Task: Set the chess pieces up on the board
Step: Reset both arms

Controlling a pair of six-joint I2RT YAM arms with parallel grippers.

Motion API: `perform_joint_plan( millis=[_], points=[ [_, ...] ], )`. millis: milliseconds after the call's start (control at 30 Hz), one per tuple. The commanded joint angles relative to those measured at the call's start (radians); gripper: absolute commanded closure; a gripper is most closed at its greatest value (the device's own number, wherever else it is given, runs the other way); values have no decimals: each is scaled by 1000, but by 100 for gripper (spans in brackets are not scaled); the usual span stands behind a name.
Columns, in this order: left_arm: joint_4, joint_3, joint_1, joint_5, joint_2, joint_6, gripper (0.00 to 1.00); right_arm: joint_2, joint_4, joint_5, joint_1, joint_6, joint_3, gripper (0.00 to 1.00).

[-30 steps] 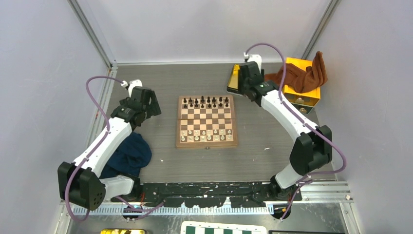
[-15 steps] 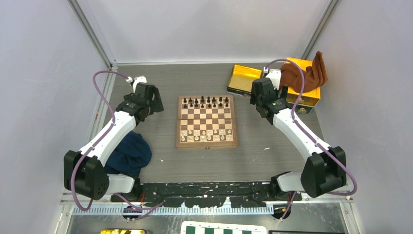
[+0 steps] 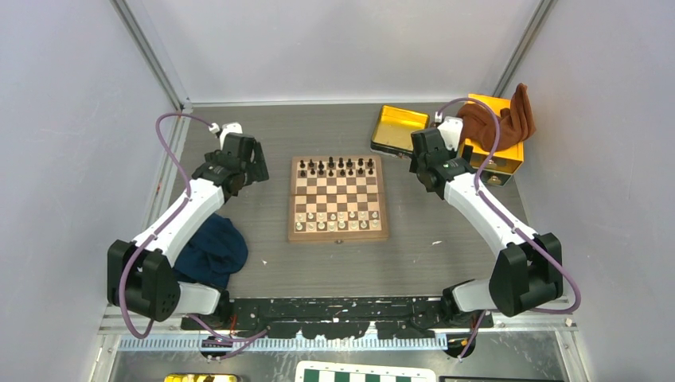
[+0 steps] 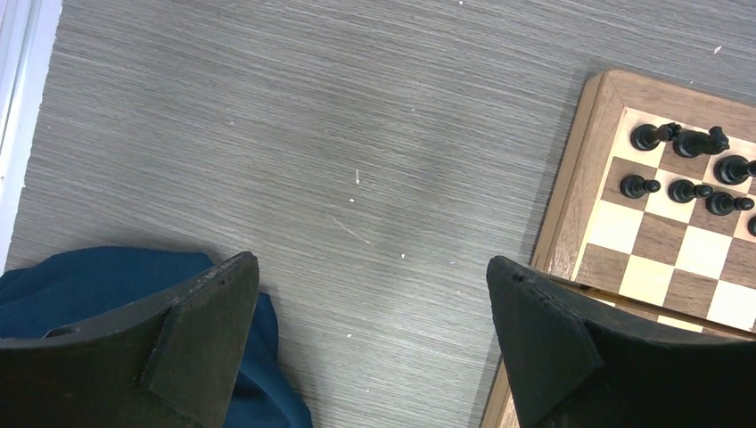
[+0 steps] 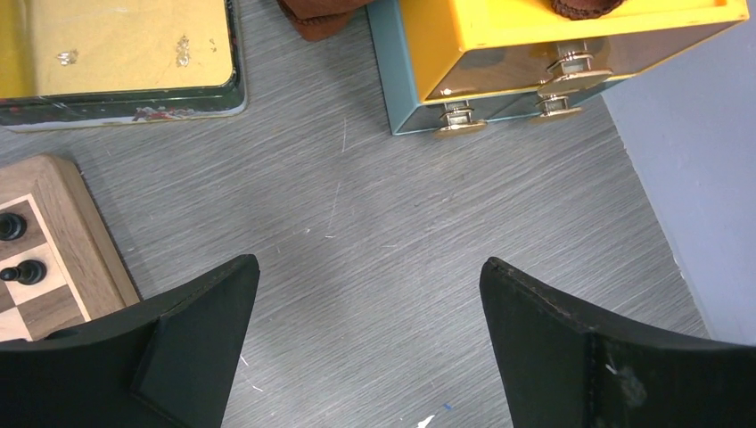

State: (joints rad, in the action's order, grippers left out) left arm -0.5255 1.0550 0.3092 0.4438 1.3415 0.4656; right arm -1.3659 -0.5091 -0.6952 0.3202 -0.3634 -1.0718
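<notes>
The small wooden chessboard [image 3: 338, 199] lies at the table's middle. Dark pieces [image 3: 336, 166] fill its two far rows and cream pieces [image 3: 336, 220] its two near rows. My left gripper [image 3: 253, 165] hovers just left of the board's far left corner, open and empty; its wrist view shows the board's corner [image 4: 571, 196] with dark pieces [image 4: 682, 165]. My right gripper [image 3: 420, 163] hovers right of the board's far right corner, open and empty; its wrist view shows the board's edge [image 5: 85, 236] with two dark pieces [image 5: 18, 250].
A yellow metal tray [image 3: 398, 127] lies behind the right gripper. A yellow box [image 3: 497, 147] with a brown cloth [image 3: 497, 119] stands at the far right. A dark blue cloth [image 3: 211, 251] lies under the left arm. A green-and-white board [image 3: 366, 372] shows at the bottom edge.
My right gripper has pulled back from over the yellow tray to the bare table right of the board. My left gripper has drifted slightly toward the far side and the board.
</notes>
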Motion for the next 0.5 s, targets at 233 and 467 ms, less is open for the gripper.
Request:
perform_joint_plan(
  millis=[233, 467],
  points=[
    [46, 44, -5, 10, -11, -12, 0, 5, -19, -43, -3, -68, -38, 0],
    [42, 36, -5, 10, -20, -7, 0, 26, 3, -31, 3, -49, -22, 0]
  ],
)
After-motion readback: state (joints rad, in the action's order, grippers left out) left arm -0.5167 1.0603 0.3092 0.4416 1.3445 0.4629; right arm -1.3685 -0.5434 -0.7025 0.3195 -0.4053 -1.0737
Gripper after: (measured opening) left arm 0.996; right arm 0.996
